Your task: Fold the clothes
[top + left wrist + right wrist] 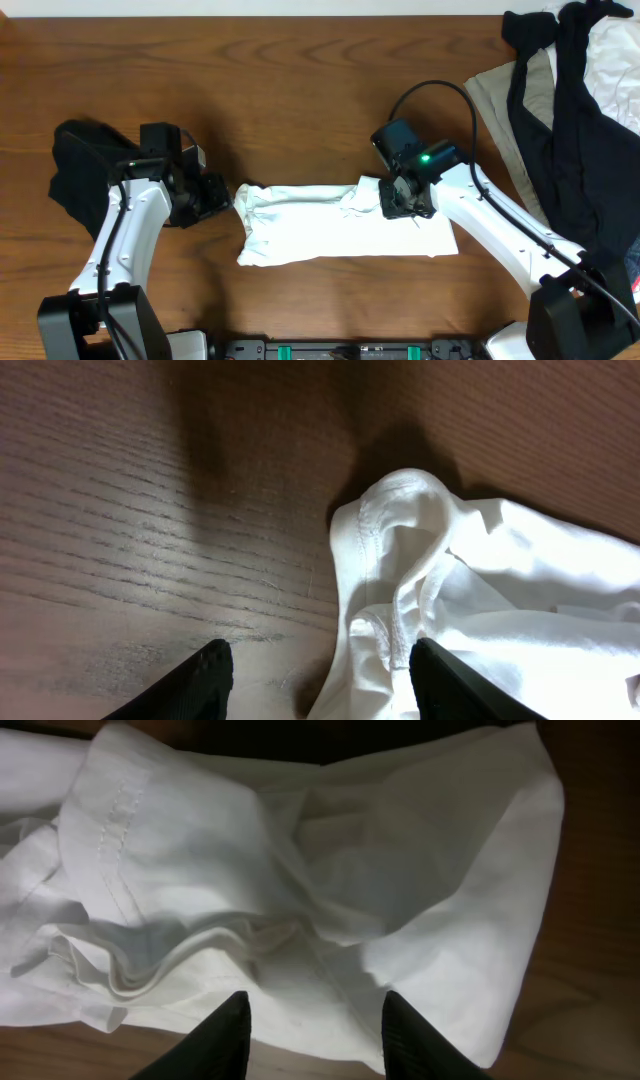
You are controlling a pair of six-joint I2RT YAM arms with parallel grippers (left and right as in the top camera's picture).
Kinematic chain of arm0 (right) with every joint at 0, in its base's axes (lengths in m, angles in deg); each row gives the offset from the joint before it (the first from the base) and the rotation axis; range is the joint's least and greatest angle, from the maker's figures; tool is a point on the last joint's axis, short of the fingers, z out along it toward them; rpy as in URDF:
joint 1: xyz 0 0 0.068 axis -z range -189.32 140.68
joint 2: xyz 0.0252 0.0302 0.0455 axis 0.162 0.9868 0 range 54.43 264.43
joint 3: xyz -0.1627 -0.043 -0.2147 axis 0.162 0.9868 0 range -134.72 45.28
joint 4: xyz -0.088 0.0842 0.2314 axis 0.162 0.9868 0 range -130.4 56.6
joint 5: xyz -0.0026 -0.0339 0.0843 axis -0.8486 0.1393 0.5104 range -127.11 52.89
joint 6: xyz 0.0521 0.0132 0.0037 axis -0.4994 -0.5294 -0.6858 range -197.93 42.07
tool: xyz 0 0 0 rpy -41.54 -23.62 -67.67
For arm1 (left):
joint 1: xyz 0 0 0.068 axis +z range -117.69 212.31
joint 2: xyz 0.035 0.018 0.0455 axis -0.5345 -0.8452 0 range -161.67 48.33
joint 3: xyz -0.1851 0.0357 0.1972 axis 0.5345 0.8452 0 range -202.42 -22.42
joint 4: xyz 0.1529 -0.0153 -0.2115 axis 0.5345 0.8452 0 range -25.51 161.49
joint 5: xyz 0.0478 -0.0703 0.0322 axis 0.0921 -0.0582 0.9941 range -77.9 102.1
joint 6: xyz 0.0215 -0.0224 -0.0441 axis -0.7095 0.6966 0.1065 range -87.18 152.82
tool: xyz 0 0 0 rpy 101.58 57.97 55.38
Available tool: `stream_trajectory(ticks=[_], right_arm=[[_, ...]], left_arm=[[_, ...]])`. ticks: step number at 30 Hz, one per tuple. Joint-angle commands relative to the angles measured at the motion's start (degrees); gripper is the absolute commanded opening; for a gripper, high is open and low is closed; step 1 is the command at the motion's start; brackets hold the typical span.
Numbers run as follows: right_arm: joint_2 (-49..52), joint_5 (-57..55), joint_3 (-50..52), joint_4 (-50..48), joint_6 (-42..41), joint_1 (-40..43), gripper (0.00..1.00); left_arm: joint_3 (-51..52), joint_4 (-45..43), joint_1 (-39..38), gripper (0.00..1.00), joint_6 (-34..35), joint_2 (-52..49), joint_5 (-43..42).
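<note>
Overhead: the white T-shirt (340,225) is seen folded into a long band, with the left gripper (215,195) at its left end and the right gripper (405,200) over its right half. Left wrist: jaws spread, nothing gripped, at the shirt's hem. Right wrist: jaws parted above the shirt, empty.

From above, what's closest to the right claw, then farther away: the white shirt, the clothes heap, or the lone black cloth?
1. Partly folded white fabric T-shirt, in the middle, directly under the right gripper.
2. Heap of black and beige fabric clothes, at the back right.
3. Crumpled black cloth, on the far left side.
</note>
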Motion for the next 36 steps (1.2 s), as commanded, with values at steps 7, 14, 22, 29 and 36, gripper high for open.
stream_trajectory(ticks=[7,14,22,29,36], right_arm=[[0.5,0.1,5.1,-4.4,2.1,0.3,0.32],[0.5,10.3,5.7,-7.6,11.5,-0.5,0.01],[0.5,21.6,5.7,-5.6,24.5,-5.3,0.36],[0.5,21.2,5.7,-5.2,25.2,-5.7,0.40],[-1.0,11.6,5.0,-5.7,18.9,-3.9,0.30]], left_arm=[[-0.1,0.0,-0.1,0.59,-0.1,0.1,-0.7],[-0.1,0.0,-0.1,0.59,-0.1,0.1,-0.7],[-0.1,0.0,-0.1,0.60,-0.1,0.1,-0.7],[-0.1,0.0,-0.1,0.59,-0.2,0.1,-0.7],[-0.1,0.0,-0.1,0.59,-0.2,0.1,-0.7]])
